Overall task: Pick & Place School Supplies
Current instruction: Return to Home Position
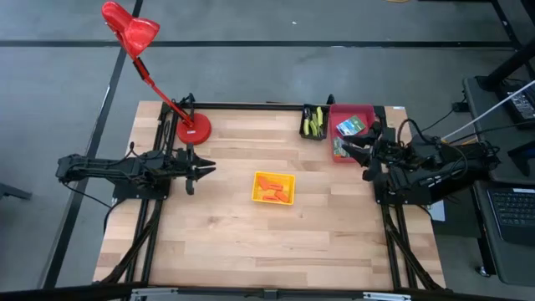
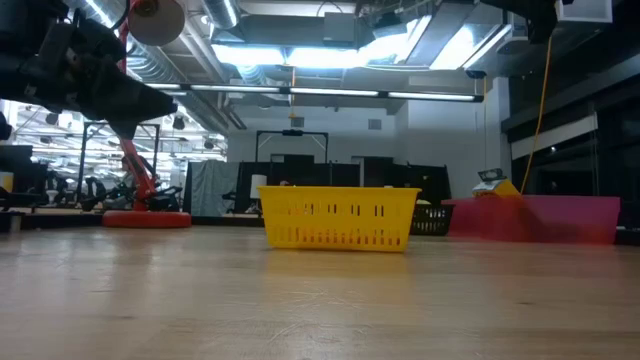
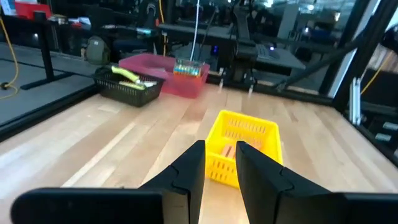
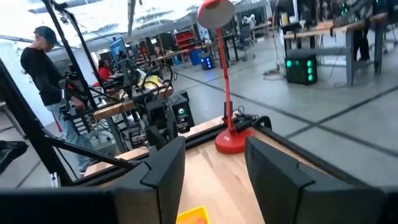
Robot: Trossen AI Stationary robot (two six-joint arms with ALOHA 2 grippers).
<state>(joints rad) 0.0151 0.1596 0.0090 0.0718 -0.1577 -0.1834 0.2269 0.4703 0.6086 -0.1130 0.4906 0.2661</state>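
Two dark robot arms hang over a wooden desk [image 1: 251, 242] with the school supplies sorted into three bins. The left tool [image 3: 219, 147] hovers above the desk's left side, near the round base of a red desk lamp [image 1: 194, 130], and points across the boards toward the middle. Its two fingers stand a narrow gap apart with nothing between them.

The right tool [image 4: 212, 146] is at the desk's right side, above the near corner of the red bin [image 1: 368, 109], and faces back toward the lamp. Its fingers are partly open and it carries nothing.

At the centre of the desk sits the yellow bin [image 1: 275, 174], well apart from both tools, with the orange erasers [image 1: 272, 190] lying in a loose heap on its floor. Along the far edge, the black bin [image 1: 304, 121] holds the scissors [image 1: 315, 125], their yellow-green handles showing above its rim. Just beside it, touching or nearly so, the red bin holds the printed boxes [image 1: 351, 126]. One lies plainly in view, another is partly hidden under the right arm, and their full number cannot be told.

Beyond the desk, in the right wrist view, a person [image 4: 43, 68] in a dark top and cap stands among workshop benches.
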